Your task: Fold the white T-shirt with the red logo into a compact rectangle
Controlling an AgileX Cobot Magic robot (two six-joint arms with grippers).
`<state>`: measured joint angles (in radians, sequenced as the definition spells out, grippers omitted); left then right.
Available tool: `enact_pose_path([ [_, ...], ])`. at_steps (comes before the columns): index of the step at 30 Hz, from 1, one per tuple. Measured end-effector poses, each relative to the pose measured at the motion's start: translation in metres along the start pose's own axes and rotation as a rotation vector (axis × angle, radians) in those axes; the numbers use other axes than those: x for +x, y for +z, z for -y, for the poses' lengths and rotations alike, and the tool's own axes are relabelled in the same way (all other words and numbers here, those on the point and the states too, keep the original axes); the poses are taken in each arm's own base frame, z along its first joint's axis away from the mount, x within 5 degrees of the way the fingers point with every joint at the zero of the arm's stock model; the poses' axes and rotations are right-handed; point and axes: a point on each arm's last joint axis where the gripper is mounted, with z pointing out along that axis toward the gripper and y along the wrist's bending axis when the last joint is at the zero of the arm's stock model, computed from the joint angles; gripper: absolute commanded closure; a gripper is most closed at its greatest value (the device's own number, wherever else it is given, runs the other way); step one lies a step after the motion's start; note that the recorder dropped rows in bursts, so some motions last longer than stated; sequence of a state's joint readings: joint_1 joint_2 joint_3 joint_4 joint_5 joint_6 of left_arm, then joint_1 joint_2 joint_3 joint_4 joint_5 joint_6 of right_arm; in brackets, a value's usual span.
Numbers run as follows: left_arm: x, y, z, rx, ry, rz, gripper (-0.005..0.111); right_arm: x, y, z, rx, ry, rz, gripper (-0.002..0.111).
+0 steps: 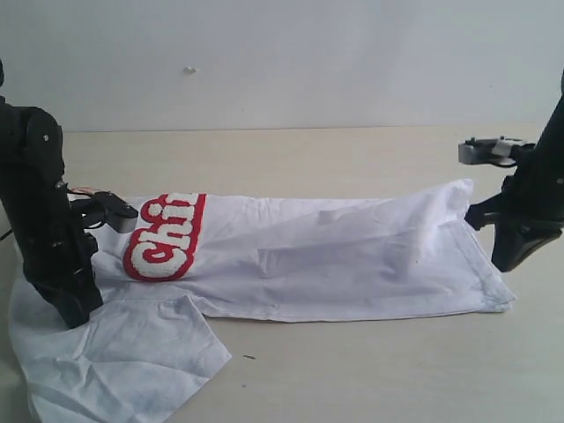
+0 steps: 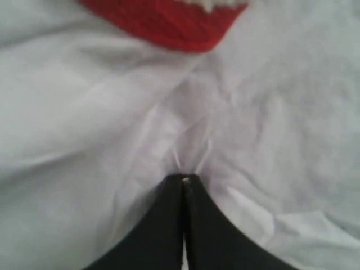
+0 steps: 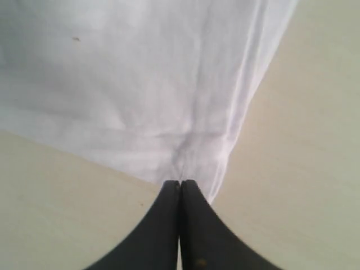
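Observation:
The white T-shirt [image 1: 335, 256] lies lengthwise across the table, with one long side folded over. The red logo [image 1: 167, 236] shows only its first letters at the left end, and its red edge appears in the left wrist view [image 2: 169, 25]. A sleeve [image 1: 132, 352] spreads out at the front left. My left gripper [image 1: 77, 315] [image 2: 184, 179] is shut on a pinch of white cloth just below the logo. My right gripper [image 1: 509, 263] [image 3: 180, 183] is shut on nothing, above the shirt's hem [image 3: 225, 152] at the right end, by its corner.
The pale wooden table [image 1: 370, 370] runs bare in front of and behind the shirt, and a white wall stands at the back. Both black arms rise at the left and right edges of the exterior view.

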<state>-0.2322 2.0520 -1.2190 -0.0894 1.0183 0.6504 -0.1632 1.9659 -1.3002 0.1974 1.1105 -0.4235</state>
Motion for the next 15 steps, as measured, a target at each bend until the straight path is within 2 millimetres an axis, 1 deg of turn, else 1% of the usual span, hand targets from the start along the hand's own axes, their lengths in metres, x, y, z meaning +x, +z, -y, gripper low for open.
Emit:
enact_pose_path([
  [2, 0.002, -0.004, 0.001, -0.02, 0.004, 0.018, 0.107, -0.001, -0.014, -0.004, 0.002, 0.001, 0.072, 0.108],
  [3, 0.002, -0.009, 0.001, -0.038, 0.006, 0.04, 0.107, -0.001, -0.019, -0.006, 0.003, -0.003, 0.104, 0.108],
  [6, -0.001, -0.031, 0.001, -0.13, 0.003, 0.164, 0.107, -0.005, -0.032, -0.01, 0.005, -0.021, 0.207, 0.108],
  [8, -0.004, -0.049, -0.001, -0.207, -0.017, 0.277, 0.107, -0.01, -0.034, -0.009, 0.02, -0.026, 0.269, 0.108],
  [10, -0.008, -0.06, -0.003, -0.264, -0.034, 0.371, 0.107, -0.016, -0.033, -0.007, 0.037, -0.022, 0.32, 0.108],
  [12, -0.012, -0.065, -0.005, -0.296, -0.046, 0.432, 0.107, -0.024, -0.028, -0.003, 0.056, -0.013, 0.371, 0.108],
  [15, -0.018, -0.064, -0.009, -0.32, -0.06, 0.486, 0.107, -0.038, -0.01, 0.008, 0.097, 0.009, 0.437, 0.108],
])
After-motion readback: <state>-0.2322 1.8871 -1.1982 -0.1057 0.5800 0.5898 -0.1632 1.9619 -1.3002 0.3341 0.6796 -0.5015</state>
